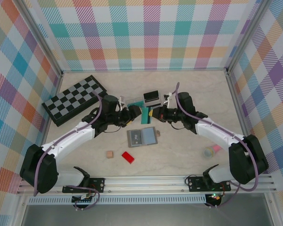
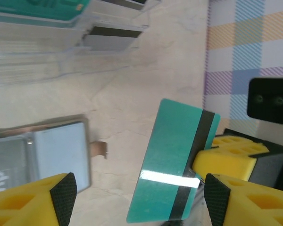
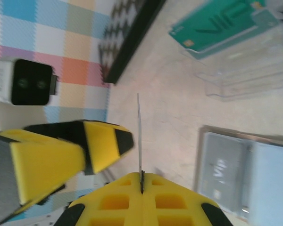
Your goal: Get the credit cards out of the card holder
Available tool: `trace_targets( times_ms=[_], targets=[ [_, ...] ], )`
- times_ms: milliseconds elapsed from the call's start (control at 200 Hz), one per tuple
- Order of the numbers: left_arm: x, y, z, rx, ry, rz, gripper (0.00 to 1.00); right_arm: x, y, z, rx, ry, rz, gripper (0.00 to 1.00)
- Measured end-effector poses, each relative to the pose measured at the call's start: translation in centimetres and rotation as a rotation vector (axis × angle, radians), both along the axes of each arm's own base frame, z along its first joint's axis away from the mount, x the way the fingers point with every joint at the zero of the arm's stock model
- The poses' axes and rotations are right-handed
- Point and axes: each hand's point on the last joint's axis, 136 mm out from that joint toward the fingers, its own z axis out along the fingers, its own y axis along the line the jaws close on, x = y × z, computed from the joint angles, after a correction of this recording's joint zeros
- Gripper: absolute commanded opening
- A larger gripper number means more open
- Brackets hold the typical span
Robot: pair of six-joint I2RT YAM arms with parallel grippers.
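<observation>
Teal card (image 2: 172, 165) (dark stripe) clamped in right gripper (image 3: 141, 183); left gripper (image 2: 140, 195) spread; card holder (image 3: 269, 174) shows "VIP".

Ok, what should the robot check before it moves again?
1. Right gripper shut on the teal card: ok.
2. Left gripper open: ok.
3. Left fingers clear of the card: cannot tell, one is very close.
4. Holder lying open: ok.
5. Holder empty: not ok, a grey card is inside.
6. Free slot in the clear stand: cannot tell.
</observation>
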Motion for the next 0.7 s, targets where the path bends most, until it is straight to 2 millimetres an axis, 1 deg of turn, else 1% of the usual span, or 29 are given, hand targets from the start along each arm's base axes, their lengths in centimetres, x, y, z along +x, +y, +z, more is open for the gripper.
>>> trace_targets(
  times_ms=[80, 135, 280, 465, 590, 650, 700],
  targets=[
    [-0.2, -0.5, 0.5, -0.052, 0.005, -0.012, 0.72, 0.3, 0.2, 1.3, 0.061, 0.001, 0.008, 0.00],
    [-0.2, -0.8, 0.8, -0.084, 0.005, -0.022, 0.69, 0.4, 0.3, 1.9, 0.093, 0.004, 0.015, 0.00],
    [-0.3, -1.7, 1.7, -0.160, 0.002, -0.048, 0.48, 0.5, 0.7, 2.7, 0.150, 0.026, 0.034, 0.00],
    [-0.2, -2.5, 3.7, -0.244, -0.048, -0.079, 0.31, 0.4, 0.8, 3.5, 0.185, 0.036, 0.047, 0.00],
    [-0.3, -2.6, 3.8, -0.265, -0.062, -0.082, 0.18, 0.4, 0.8, 3.7, 0.193, 0.036, 0.050, 0.01],
    [-0.3, -2.6, 3.9, -0.272, -0.066, -0.085, 0.10, 0.4, 0.7, 3.6, 0.192, 0.038, 0.049, 0.03],
    [-0.4, -2.6, 4.3, -0.281, -0.080, -0.090, 0.02, 0.5, 0.5, 3.4, 0.187, 0.047, 0.044, 0.07]
  ],
)
